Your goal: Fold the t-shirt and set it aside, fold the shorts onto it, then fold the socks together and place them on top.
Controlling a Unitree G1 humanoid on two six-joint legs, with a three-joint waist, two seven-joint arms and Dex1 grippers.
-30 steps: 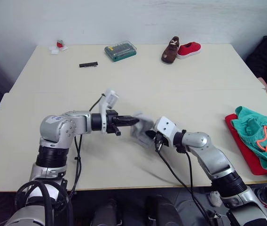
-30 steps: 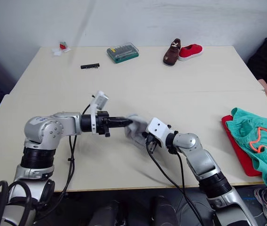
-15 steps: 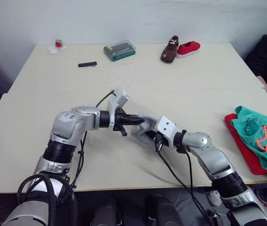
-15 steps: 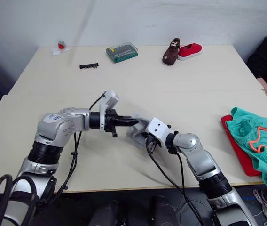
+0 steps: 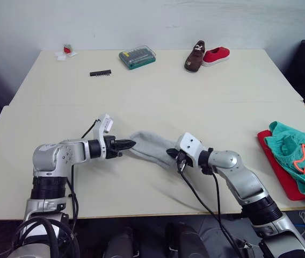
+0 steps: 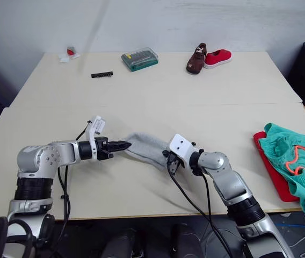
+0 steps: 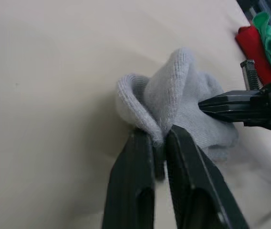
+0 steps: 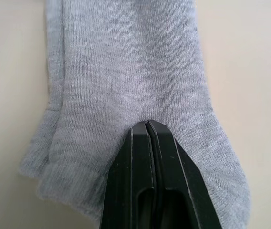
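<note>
left wrist view is showing the left end effector (image 7: 158,143) pinching a raised fold of the socks (image 7: 183,109) between its two nearly closed fingers, with the right end effector's black tip touching the grey knit just beyond that fold. right wrist view is showing the right end effector (image 8: 147,125) with its fingers pressed together over the socks, which are lying flat beneath and ahead of it; whether cloth is caught between them is not clear. from the head camera, the socks (image 5: 151,148) are stretching across the tabletop (image 5: 158,86) between the left end effector (image 5: 126,144) and the right end effector (image 5: 171,153). well off to the outer side of the right end effector, the shorts (image 5: 298,156) are sitting on the t-shirt (image 5: 277,164) at the tabletop's edge.
</note>
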